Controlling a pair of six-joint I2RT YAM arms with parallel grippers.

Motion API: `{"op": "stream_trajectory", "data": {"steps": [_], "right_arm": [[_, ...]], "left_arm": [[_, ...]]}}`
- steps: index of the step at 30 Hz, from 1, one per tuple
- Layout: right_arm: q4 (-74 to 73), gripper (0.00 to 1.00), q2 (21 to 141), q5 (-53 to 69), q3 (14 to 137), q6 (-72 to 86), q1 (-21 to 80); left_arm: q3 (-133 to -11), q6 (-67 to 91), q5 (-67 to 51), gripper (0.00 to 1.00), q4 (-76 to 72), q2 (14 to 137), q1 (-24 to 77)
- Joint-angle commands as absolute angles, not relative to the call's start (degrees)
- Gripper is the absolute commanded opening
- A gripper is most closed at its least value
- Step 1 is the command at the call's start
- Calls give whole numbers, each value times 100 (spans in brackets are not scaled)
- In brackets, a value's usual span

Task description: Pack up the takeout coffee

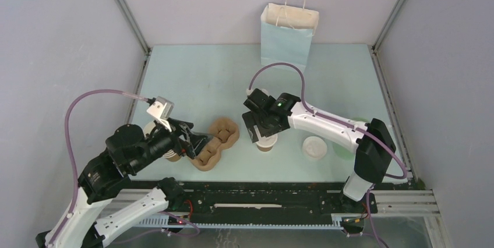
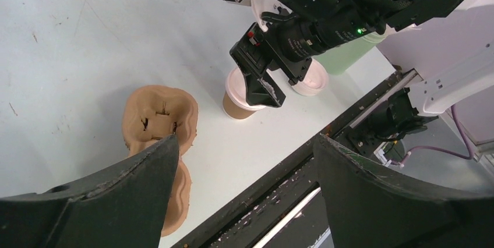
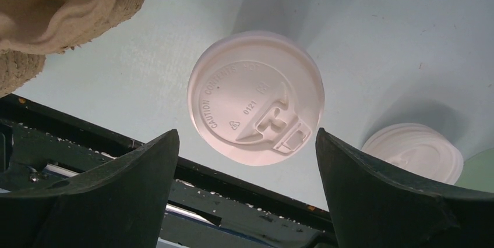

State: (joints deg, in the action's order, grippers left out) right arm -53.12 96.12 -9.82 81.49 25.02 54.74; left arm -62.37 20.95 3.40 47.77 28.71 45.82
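The takeout coffee [image 1: 267,144] is a small brown paper cup with a white lid, upright on the table right of the brown pulp carrier [image 1: 216,143]. My right gripper [image 1: 263,131] hangs open just above it, not touching. The right wrist view looks straight down on the lid [image 3: 255,96], which lies ahead of my open right gripper [image 3: 247,190]. My left gripper [image 1: 200,143] is open and empty over the carrier's near left edge. The left wrist view shows the carrier [image 2: 157,120], the cup [image 2: 237,107] and the right gripper's fingers [image 2: 265,92] over its lid.
A pale blue paper bag [image 1: 289,29] stands at the back. A stack of white lids [image 1: 314,148] lies right of the cup, with a pale green cup [image 2: 343,59] beyond it. More brown cups [image 1: 170,155] sit behind my left gripper. The black rail [image 1: 262,198] runs along the near edge.
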Motion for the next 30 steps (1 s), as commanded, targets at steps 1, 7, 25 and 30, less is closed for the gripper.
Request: {"op": "stream_trajectory", "data": {"steps": [1,7,25,30], "right_arm": [[-5329,95,9670,-1093,8341,2719,5455],[-5288,97,9747,-1199,8328,2746,5421],[-5033,94,9857,-1231,8245,2679,5337],[-5075,88,9835,-1371,8244,2724,5336]], "left_arm": [[-6354,1981,275,91,4831,2871,4562],[-6346,1969,255,91,4825,2912,4562],[-6223,2091,289,91,4825,2940,4559],[-6221,2099,295,91,4841,2962,4561]]}}
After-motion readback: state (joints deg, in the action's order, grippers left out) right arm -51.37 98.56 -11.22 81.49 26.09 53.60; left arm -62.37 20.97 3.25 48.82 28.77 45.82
